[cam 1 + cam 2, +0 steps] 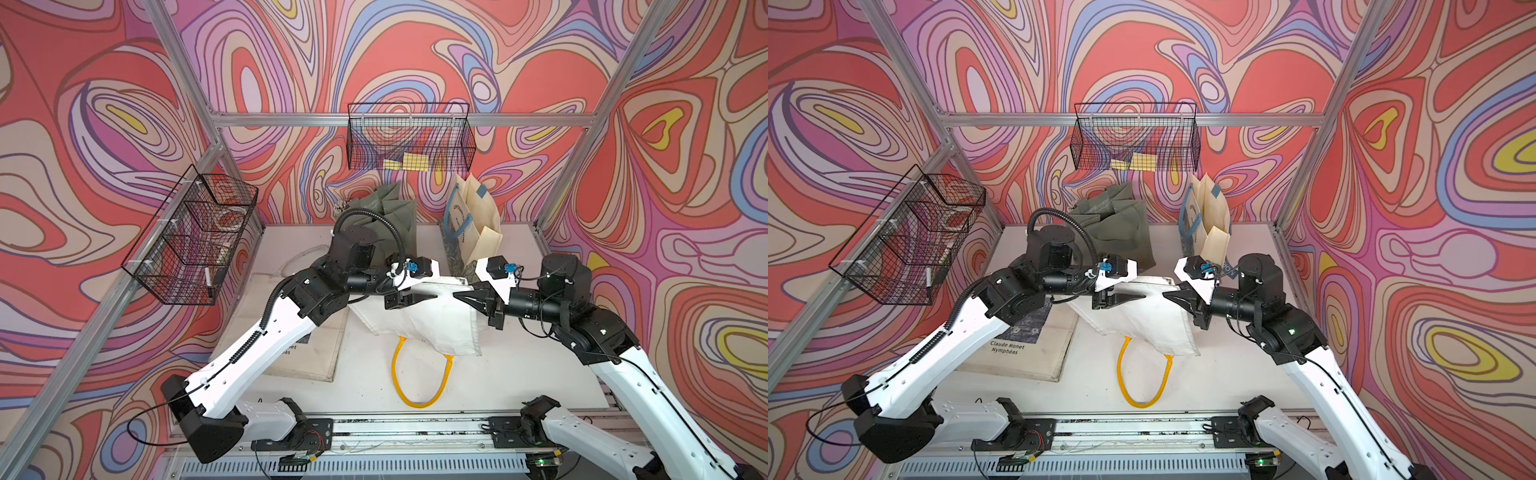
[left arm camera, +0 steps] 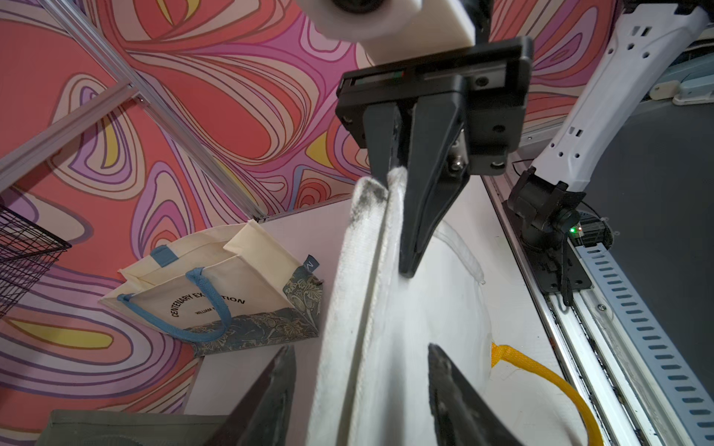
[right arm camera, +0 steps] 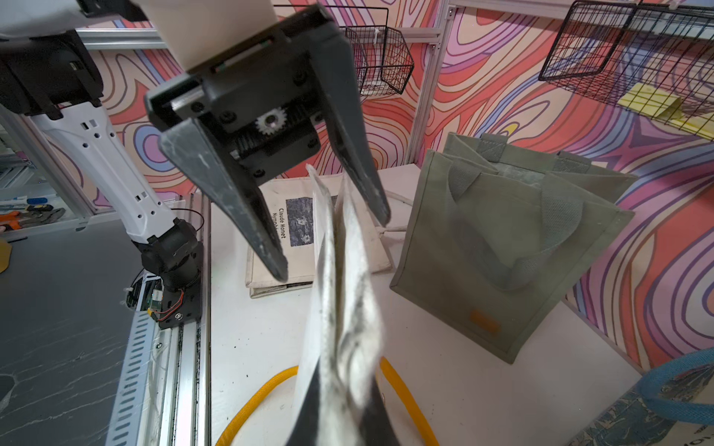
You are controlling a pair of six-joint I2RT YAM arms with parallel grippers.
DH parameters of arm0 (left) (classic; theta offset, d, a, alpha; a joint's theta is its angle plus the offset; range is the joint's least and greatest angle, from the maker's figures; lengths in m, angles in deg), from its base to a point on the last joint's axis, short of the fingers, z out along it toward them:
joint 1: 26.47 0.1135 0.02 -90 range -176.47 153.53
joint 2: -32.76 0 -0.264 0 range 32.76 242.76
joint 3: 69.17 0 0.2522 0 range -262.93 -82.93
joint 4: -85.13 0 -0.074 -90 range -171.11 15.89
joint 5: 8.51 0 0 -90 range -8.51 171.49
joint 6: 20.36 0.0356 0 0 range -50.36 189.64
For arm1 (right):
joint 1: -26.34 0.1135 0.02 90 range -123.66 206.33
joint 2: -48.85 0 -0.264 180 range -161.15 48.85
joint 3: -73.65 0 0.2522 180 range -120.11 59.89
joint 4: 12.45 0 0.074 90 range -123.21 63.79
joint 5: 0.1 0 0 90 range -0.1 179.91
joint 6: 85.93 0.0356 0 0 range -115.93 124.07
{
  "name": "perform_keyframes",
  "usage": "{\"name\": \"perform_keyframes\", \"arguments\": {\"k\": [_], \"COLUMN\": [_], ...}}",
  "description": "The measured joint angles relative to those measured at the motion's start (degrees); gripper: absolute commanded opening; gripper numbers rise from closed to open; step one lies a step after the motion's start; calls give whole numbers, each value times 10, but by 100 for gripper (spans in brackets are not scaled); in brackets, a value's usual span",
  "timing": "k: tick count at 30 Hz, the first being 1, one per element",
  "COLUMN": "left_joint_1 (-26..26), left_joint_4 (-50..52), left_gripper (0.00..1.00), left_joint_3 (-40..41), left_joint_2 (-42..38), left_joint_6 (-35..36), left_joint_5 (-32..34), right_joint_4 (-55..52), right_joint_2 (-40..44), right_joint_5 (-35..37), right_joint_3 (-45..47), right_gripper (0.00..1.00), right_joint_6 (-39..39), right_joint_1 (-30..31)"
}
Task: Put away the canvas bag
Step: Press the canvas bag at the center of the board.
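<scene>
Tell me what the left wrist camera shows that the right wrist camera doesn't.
Only the left wrist view: the whole of the cream bag with blue handles, and the right gripper from outside, shut on the white canvas bag. Only the right wrist view: the flat Monet bag, yellow papers in a wire basket, and the left gripper from outside, open. Both: that white canvas bag and its yellow handle.

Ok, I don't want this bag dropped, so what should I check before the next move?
1. Right gripper shut on an edge of the white bag: ok.
2. Left gripper open, straddling the fabric: ok.
3. Left gripper clear of the fabric: cannot tell.
4. Yellow handle off the table: not ok, it lies on it.
5. Green bag and cream bag upright behind: ok.
</scene>
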Motion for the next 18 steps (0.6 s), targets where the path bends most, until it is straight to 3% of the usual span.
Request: {"name": "perform_keyframes", "arguments": {"k": [2, 5, 6, 10, 16, 18], "left_joint_1": [-3, -3, -3, -6, -6, -4], "left_joint_4": [0, 1, 2, 8, -14, -32], "left_gripper": [45, 6, 0, 0, 0, 0], "left_joint_3": [-10, -20, -21, -21, 6, 20], "left_joint_2": [13, 22, 23, 22, 9, 1], "left_joint_6": [-5, -8, -9, -6, -6, -7], "left_joint_5": [3, 4, 4, 2, 5, 3], "right_joint_4": [-5, -10, -9, -9, -14, -14], "right_joint_2": [-5, -11, -13, -17, -24, -22], "right_joint_5": [-2, -3, -1, 4, 0, -3], "right_joint_3": [-5, -12, -14, -17, -16, -6], "right_gripper": [0, 0, 0, 2, 50, 59], "right_joint_6": [-6, -14, -15, -24, -24, -15], "right_joint_1": [0, 0, 0, -1, -1, 0]}}
